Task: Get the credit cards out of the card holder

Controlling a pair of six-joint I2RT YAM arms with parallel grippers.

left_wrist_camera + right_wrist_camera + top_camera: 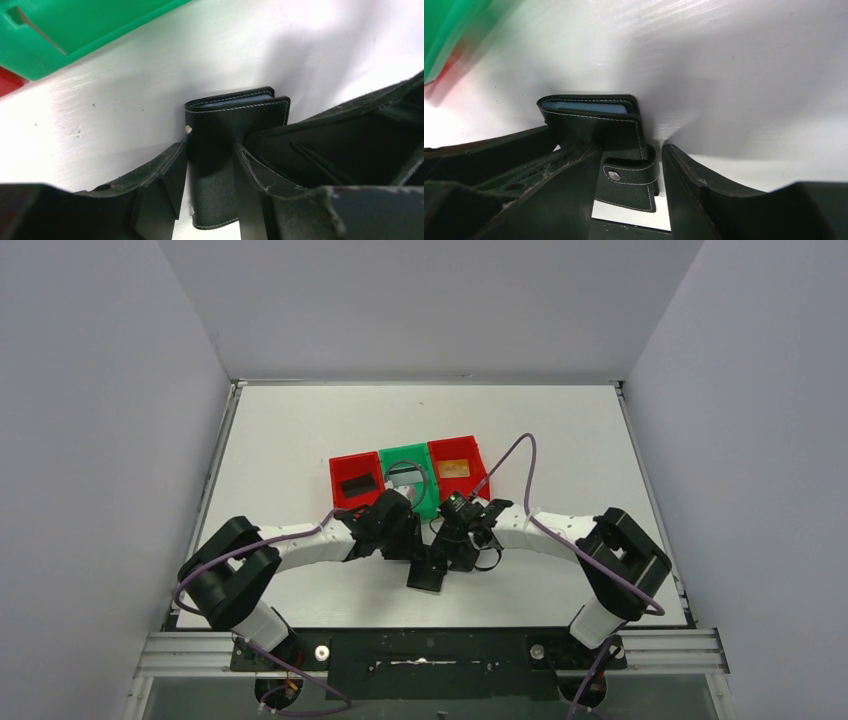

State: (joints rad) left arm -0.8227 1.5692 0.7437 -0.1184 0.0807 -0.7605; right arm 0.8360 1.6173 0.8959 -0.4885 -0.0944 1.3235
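Toward the near edge of the desk (300, 430), about midway between its left and right edges, lies the card holder (428, 575), folded almost closed. Both arms reach in to it from the near corners.

The left gripper (417, 556) is partly open at the card holder (225, 130). In the left wrist view one finger is at the holder's left edge and the other is over its face.

The right gripper (446, 556) straddles the holder (599, 125) but is released. One finger (569, 170) touches it, while a sliver of desk shows between the snap tab (626, 175) and the other finger. The blue-grey pockets (589, 107) show along the holder's far edge.

Just beyond, near the middle of the desk, three bins stand touching in a row. The left red bin (338, 480) holds the black card (357, 485). The green bin (386, 462) holds what seems to be the silver-grey card (405, 480), partly under a cable. The right red bin (478, 465) holds the orange-gold card (455, 468).
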